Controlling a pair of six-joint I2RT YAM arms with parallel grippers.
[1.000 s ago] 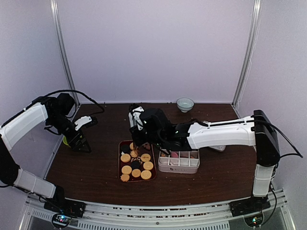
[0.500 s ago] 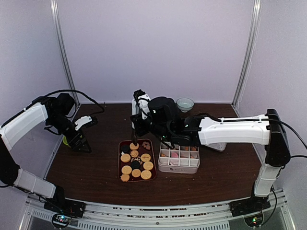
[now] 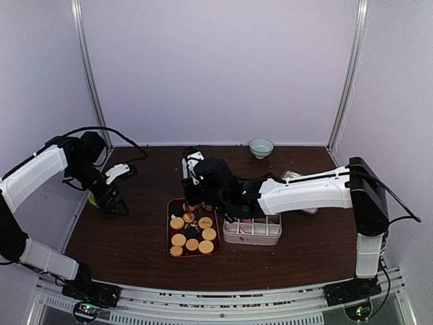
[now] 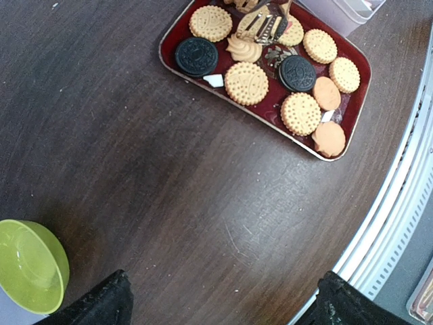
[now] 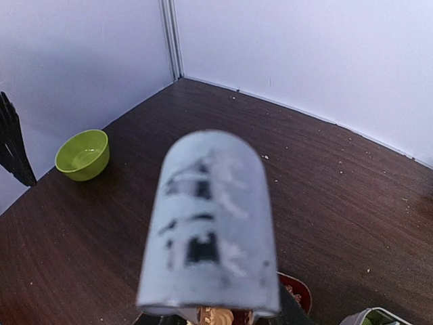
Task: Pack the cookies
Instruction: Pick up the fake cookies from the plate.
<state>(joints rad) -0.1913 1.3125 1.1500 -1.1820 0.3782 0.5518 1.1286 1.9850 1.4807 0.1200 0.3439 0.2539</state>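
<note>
On the red tray (image 4: 164, 53) in the middle of the desk (image 4: 169, 189), the cookies (image 4: 247, 82) lie loose: mostly round golden ones, plus two dark ones. The right end effector (image 3: 195, 193) hangs over the tray's far end, grasping the metal tongs (image 4: 262, 26), tips down among the cookies. The left end effector (image 4: 230, 305) is spread wide, holding nothing, off near the green bowl (image 4: 27, 264). A white divided box (image 3: 252, 233) sits just right of the tray.

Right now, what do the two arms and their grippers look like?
The left arm and right arm have white shells on the long links, black joints and black cables looping alongside. The left gripper is black, with tapering fingers.
</note>
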